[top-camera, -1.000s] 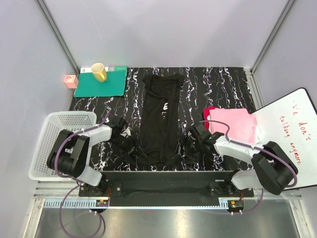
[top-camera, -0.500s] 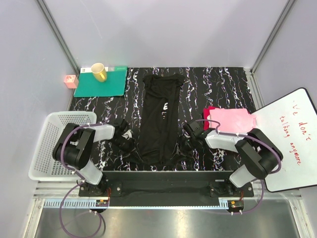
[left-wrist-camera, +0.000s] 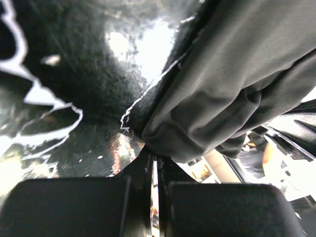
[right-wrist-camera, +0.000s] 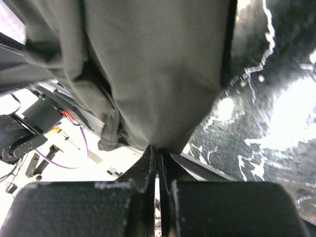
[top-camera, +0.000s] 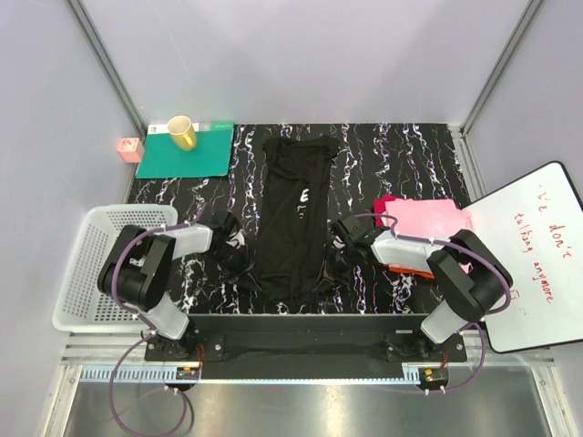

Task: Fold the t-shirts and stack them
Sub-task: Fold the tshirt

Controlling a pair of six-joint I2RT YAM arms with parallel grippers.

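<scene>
A black t-shirt (top-camera: 293,218) with white lettering lies as a long, narrow strip down the middle of the marbled table (top-camera: 401,155). My left gripper (top-camera: 246,269) is shut on the strip's near left edge. In the left wrist view the grey-looking cloth (left-wrist-camera: 222,94) bunches right at the closed fingertips (left-wrist-camera: 154,165). My right gripper (top-camera: 332,264) is shut on the near right edge, and the cloth (right-wrist-camera: 153,69) is pinched at its tips (right-wrist-camera: 159,152). A folded pink t-shirt (top-camera: 426,224) lies on a red one (top-camera: 386,201) to the right.
A white basket (top-camera: 86,264) stands at the left edge. At the back left, a green mat (top-camera: 187,155) carries a yellow cup (top-camera: 182,134), with a small pink box (top-camera: 130,148) beside it. A whiteboard (top-camera: 537,246) leans at the right.
Both grippers have gone from open to shut and moved inward onto the near side edges of the black t-shirt, whose bottom end has drawn slightly narrower.
</scene>
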